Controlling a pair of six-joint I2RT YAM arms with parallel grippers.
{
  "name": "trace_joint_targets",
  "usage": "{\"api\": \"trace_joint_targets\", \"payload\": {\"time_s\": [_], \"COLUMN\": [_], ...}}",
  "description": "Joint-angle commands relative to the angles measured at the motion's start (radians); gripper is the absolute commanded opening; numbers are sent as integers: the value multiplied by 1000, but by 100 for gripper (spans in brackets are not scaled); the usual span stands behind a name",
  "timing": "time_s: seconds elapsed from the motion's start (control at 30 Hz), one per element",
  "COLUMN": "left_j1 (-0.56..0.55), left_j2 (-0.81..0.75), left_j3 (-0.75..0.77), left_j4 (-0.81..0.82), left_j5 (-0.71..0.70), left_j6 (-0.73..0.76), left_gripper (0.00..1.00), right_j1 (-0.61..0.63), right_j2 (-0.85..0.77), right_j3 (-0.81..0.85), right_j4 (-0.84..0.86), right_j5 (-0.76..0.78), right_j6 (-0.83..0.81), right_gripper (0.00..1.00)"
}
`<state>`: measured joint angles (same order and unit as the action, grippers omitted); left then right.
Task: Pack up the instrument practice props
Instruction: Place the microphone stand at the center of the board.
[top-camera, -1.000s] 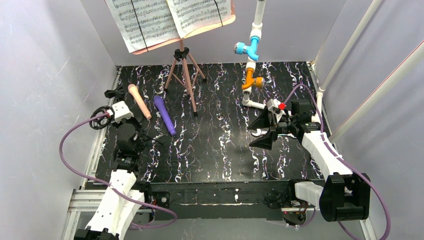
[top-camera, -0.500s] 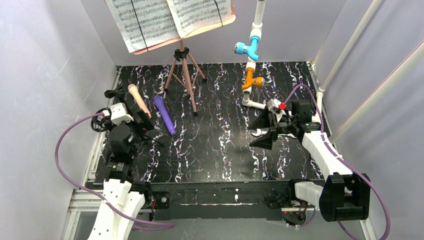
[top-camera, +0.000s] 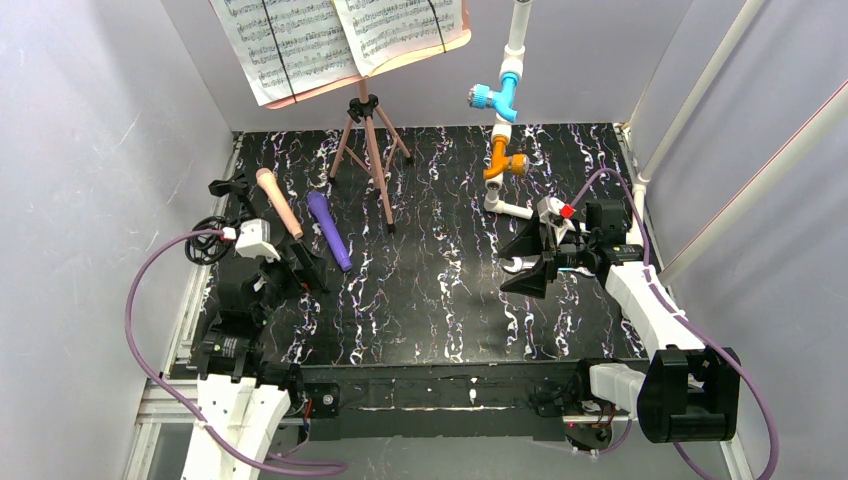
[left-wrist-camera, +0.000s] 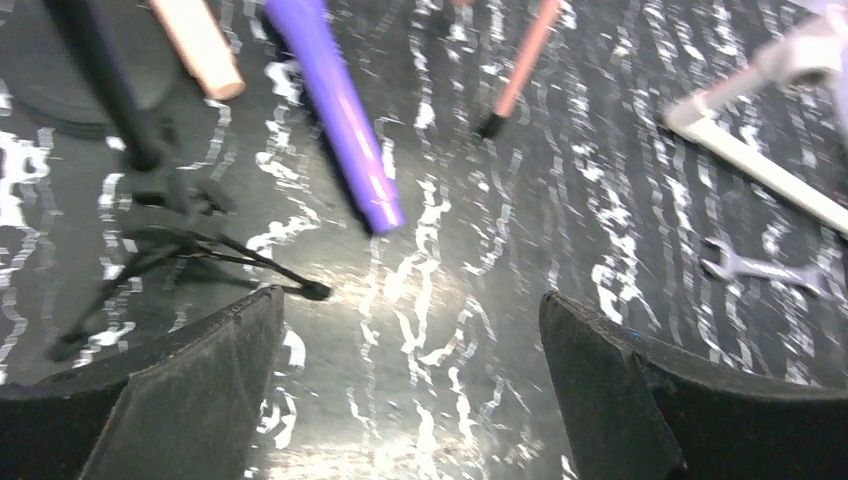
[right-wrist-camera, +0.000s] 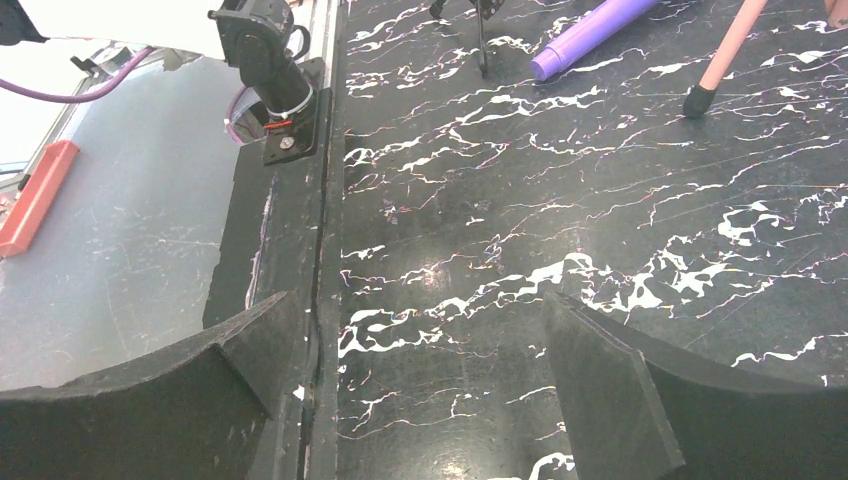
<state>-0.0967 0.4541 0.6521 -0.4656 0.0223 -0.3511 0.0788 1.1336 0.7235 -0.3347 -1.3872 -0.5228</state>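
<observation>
purple microphone (top-camera: 330, 232) | flat, long axis far-left to near-right | left claw (left-wrist-camera: 410, 300), right claw (right-wrist-camera: 420, 300) wide

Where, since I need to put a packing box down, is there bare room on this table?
The middle of the table is bare, bordered by the purple microphone, the stand's legs and the right claw. Crowded: far left, with the peach microphone, black holders and left claw; far right, with the pipe and wrench.
</observation>
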Motion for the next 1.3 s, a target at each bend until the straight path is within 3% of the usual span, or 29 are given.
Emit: {"api": "trace_joint_targets", "payload": {"time_s": [0.0,0.2,0.4,0.63,0.87,1.07,1.27], "left_j1": [-25,-68,-83,-112,-244,-254,-253], "left_j2": [-25,80,216,478,737,883,1006], "left_j3": [60,191,355,649,947,1034,1161], "left_j4": [-83,-61,67,254,275,379,367], "left_j5": [250,534,600,470,176,15,-50], "left_j6": [-65,-117,-216,-296,-164,-137,-165], "left_gripper": [98,98,98,98,98,81,75], "right_j1": [-5,-6,-7,-7,-7,-7,-7], "right_j2": [-17,-15,-15,-18,-15,-18,-22], "right_j3": [14,14,15,16,16,13,13], "right_j4": [3,4,3,2,0,2,2], "right_j5": [-21,-19,-19,-19,-27,-32,-35], "right_j6": [-8,-8,-8,-8,-8,-6,-5], "right_gripper": [100,100,100,100,100,100,100]}}
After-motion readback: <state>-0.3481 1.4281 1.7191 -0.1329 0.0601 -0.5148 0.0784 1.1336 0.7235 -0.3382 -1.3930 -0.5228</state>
